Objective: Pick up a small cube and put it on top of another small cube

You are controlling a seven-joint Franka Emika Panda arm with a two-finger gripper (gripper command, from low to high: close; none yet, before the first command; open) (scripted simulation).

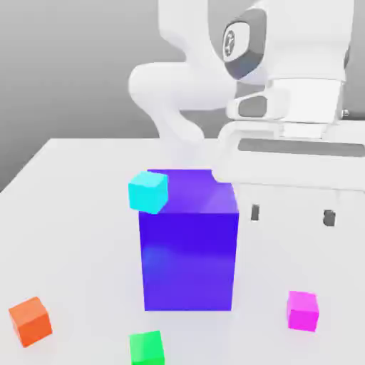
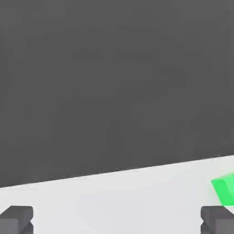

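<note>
Magenta-pink and very small, the cube (image 1: 303, 310) to be picked sits on the white bench (image 1: 78, 214) near the front edge of the exterior view, on that view's right, well apart from the big blue-violet block (image 1: 189, 249) at the centre. A cyan cube (image 1: 148, 192) shows at the block's upper corner on the exterior view's left; whether it rests on the block or lies behind it I cannot tell. A green cube (image 1: 146, 348) lies in front of the block, an orange cube (image 1: 31, 321) far to the exterior view's left.

The gripper (image 1: 291, 214) hangs above the bench beside the block, spread wide and holding nothing, its two fingers far apart.

The main risk, as I judge it, is the tall block: a descent that drifts toward it could knock it or jostle the cyan cube. The pink cube is also so small that an off-centre closing may nudge it away instead of pinching it.

The green cube is cut off in both views. The hand view takes in the bench and dark background, with a finger (image 2: 16, 218) at each lower corner.
</note>
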